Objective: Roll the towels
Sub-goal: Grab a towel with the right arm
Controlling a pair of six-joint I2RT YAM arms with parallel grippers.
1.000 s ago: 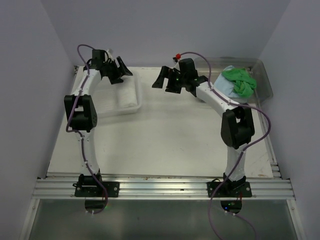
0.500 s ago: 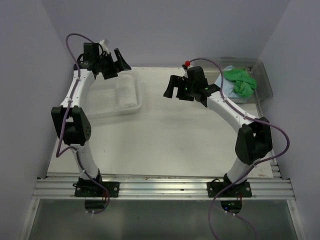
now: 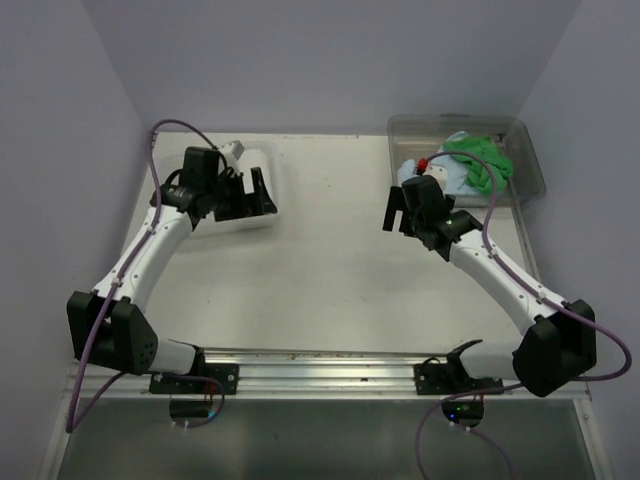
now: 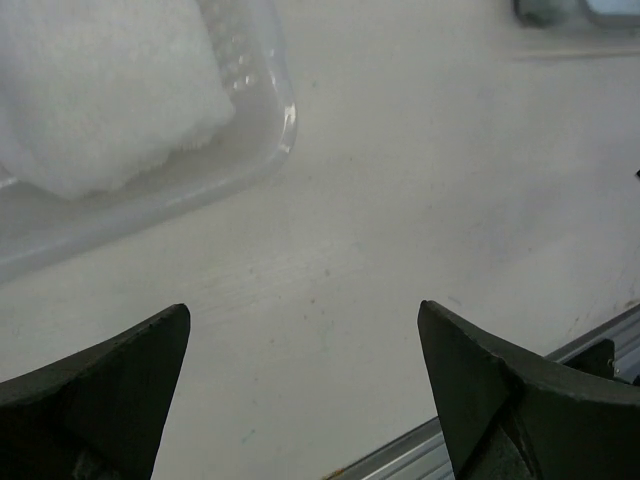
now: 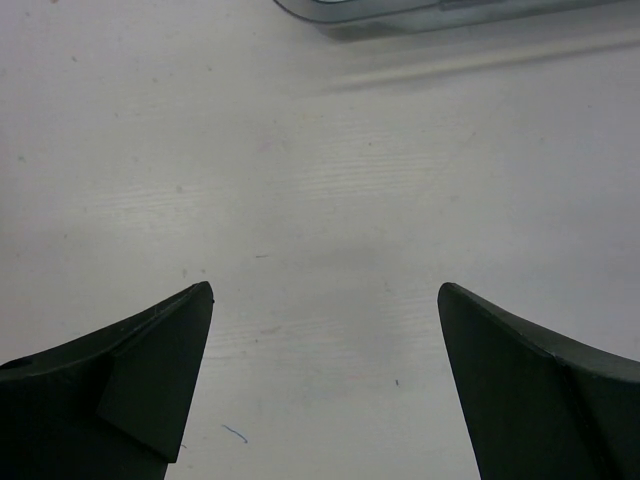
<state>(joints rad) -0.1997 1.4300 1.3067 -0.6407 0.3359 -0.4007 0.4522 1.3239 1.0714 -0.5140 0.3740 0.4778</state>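
Sitting in a clear tub, green towel overlaps blue towel.

The bench is matt white, faintly scuffed and speckled. A ribbed bare-metal rail lines the bench's near edge. At the bench's far left, a glossy translucent plastic basket holds a fluffy white towel. At the bench's far right, a clear plastic tub holds a soft green towel and a light blue towel. The jaws are matt black.

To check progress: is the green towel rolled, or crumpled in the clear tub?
Crumpled, not rolled: the green towel lies bunched over the light blue towel inside the clear tub.
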